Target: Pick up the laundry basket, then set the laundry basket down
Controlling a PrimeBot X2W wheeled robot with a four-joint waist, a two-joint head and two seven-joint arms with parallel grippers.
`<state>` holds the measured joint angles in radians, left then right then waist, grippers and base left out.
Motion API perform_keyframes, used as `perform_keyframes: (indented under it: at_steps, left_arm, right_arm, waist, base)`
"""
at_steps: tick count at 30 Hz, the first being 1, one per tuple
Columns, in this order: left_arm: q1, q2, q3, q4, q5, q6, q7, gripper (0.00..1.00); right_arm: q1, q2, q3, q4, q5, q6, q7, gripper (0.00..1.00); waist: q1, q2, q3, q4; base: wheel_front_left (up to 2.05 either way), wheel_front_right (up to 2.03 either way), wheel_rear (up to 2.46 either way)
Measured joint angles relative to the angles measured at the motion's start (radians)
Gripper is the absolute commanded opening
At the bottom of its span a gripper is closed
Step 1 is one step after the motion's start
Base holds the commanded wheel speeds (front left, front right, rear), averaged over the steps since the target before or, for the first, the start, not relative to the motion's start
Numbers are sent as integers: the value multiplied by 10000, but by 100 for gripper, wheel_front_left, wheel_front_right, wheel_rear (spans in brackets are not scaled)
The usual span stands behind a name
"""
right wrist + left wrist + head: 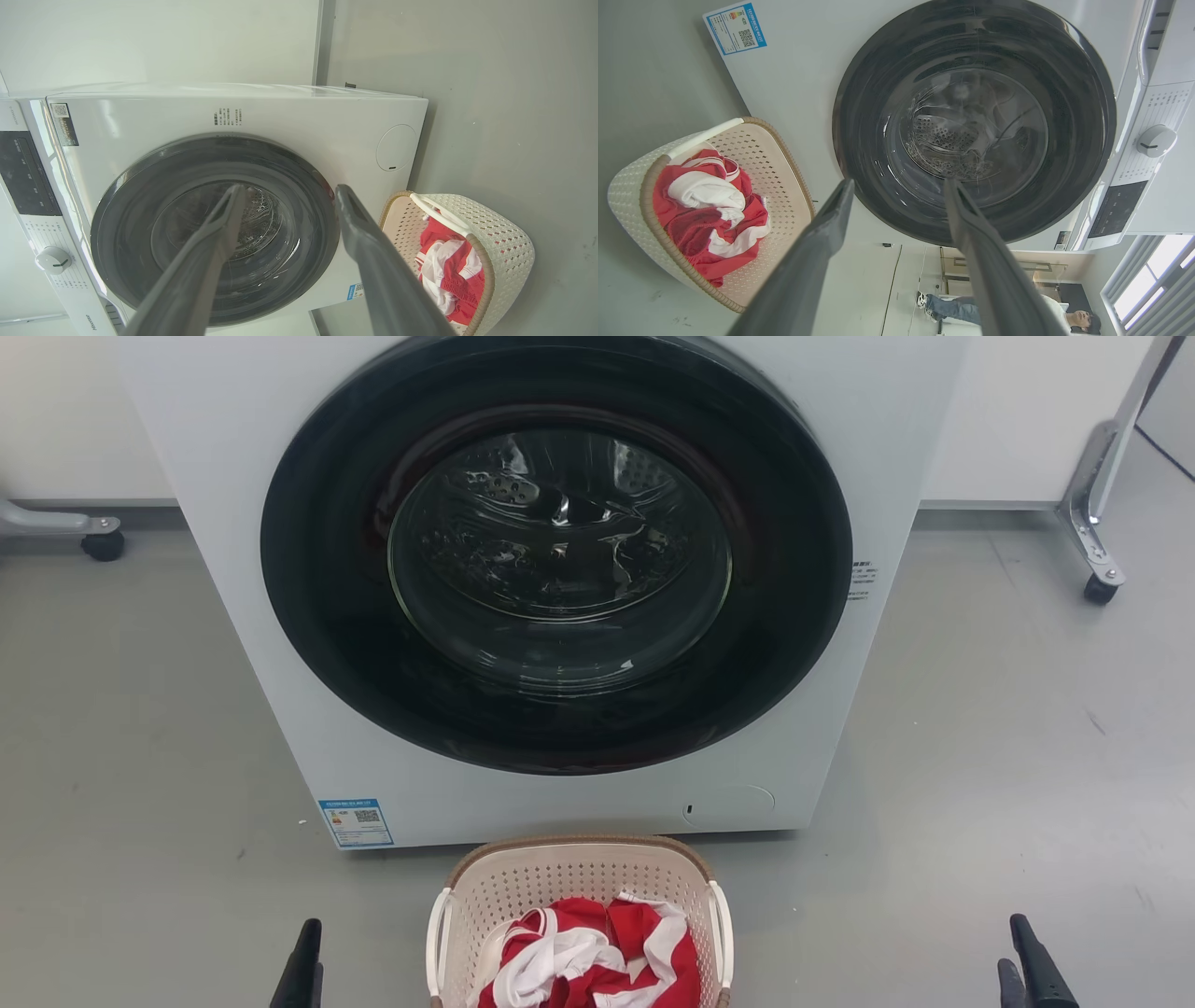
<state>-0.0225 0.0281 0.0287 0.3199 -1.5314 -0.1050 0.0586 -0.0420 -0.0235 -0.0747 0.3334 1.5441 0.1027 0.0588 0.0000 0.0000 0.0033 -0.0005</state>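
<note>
The laundry basket [560, 877], cream and perforated with a brown rim and white side handles, stands on the grey floor right in front of the washer, at the bottom centre of the head view. Red and white clothes [588, 961] lie inside it. My left gripper [306, 947] is low at the left, well apart from the basket, and my right gripper [1016, 947] is farther off at the right. In the left wrist view my left gripper [900, 184] is open and empty, with the basket [780, 186] off to its left. My right gripper [290, 189] is likewise open, the basket [504, 242] at its right.
A white front-loading washer [233, 523] with its dark round door [555, 551] shut rises just behind the basket. Wheeled metal stand legs sit on the floor at the far right [1097, 560] and far left [93, 537]. A person [952, 308] is in the background of the left wrist view.
</note>
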Motion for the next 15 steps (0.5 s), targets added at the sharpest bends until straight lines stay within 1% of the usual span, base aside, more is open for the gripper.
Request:
perform_keyframes:
  at_steps: [4,7,8,11,12,15]
  left_arm:
    - [0,4,-144,-153,625,176,-178,100]
    - [0,10,-267,-249,1120,265,-272,100]
    - [0,15,-324,-291,1277,272,-341,100]
    - [-3,82,-518,-384,1893,359,-445,100]
    - [-3,82,-518,-384,1893,359,-445,100]
    - [-5,151,-688,-464,2445,462,-543,100]
  right_arm:
    - [-1,-4,203,-98,-736,-219,-178,100]
    - [-2,-6,376,-159,-1289,-263,-291,100]
    - [-4,-8,439,-186,-1490,-337,-343,100]
    - [-12,-56,690,-259,-2057,-424,-441,100]
    - [-12,-56,690,-259,-2057,-424,-441,100]
    - [-37,-148,961,-299,-2621,-462,-533,100]
  waist:
    - [0,0,17,2]
    - [0,0,30,4]
    - [0,0,35,5]
    - [0,0,50,7]
    - [0,0,50,7]
    - [0,1,66,11]
  base:
    - [0,0,0]
    - [0,0,0]
    - [0,0,0]
    - [0,0,0]
    - [0,0,0]
    - [0,0,0]
